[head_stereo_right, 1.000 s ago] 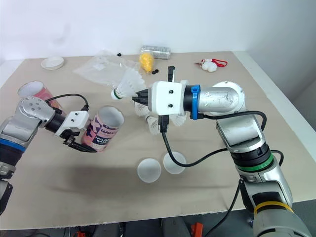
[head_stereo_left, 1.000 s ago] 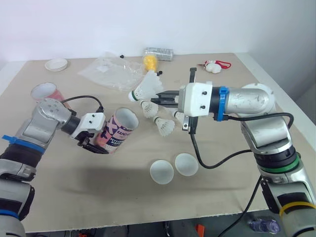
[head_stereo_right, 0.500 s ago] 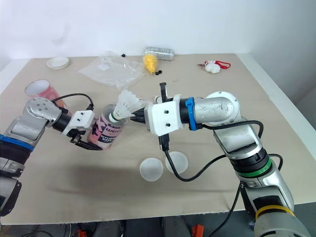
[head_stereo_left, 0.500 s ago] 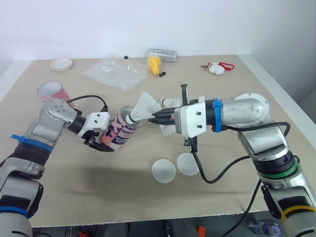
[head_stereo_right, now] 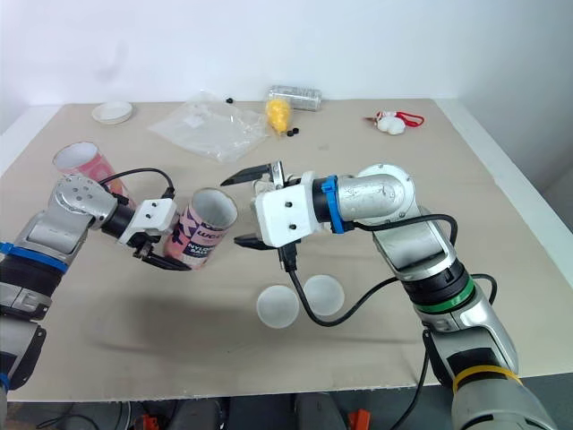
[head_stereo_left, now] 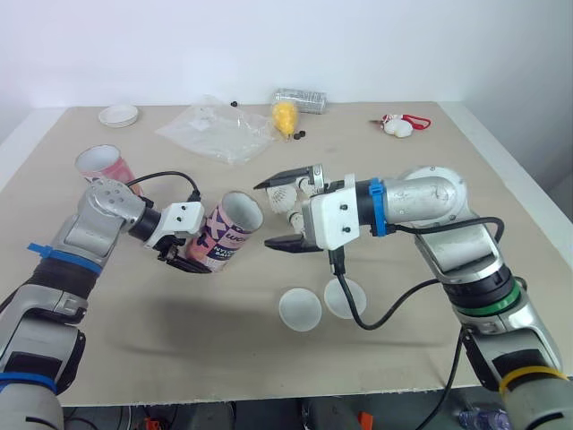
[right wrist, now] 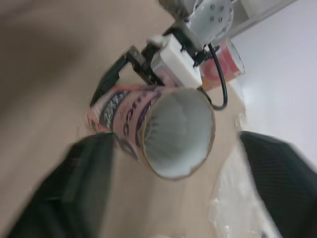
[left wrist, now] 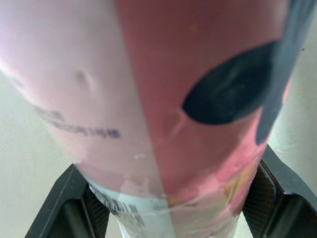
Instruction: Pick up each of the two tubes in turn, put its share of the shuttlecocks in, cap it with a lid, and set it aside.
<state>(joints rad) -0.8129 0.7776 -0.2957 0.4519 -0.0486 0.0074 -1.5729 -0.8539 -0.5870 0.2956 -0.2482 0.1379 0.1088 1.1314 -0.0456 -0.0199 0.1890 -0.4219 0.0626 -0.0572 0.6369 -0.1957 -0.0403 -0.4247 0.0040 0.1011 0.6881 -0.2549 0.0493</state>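
Far left, the spare pink tube [head_stereo_left: 106,165] stands upright on the table [head_stereo_left: 134,358], mouth up, well apart from the action. Moving in, my left gripper [head_stereo_left: 188,258] is clamped on the other tube [head_stereo_left: 228,233], which I'm holding tilted above the table with its open mouth facing the right arm. In the left wrist view the two black fingers [left wrist: 69,198] press against opposite sides of the tube's lower end. The label is pink, red and dark blue with a pale band. There's a line of small dark print on it, but I can't read it, though the larger lettering seen from the head views can be partly made out.

Next, my right gripper [head_stereo_left: 272,213] sits just in front of that mouth, fingers spread wide, touching nothing. Loose white shuttlecocks [head_stereo_left: 288,193] lie on the table just behind it. Nearer me, two translucent lids [head_stereo_left: 300,309] rest side by side, touching or nearly so.

Along the far edge are a small white dish [head_stereo_left: 118,115], a clear plastic bag [head_stereo_left: 215,133] and a yellow item [head_stereo_left: 285,115].
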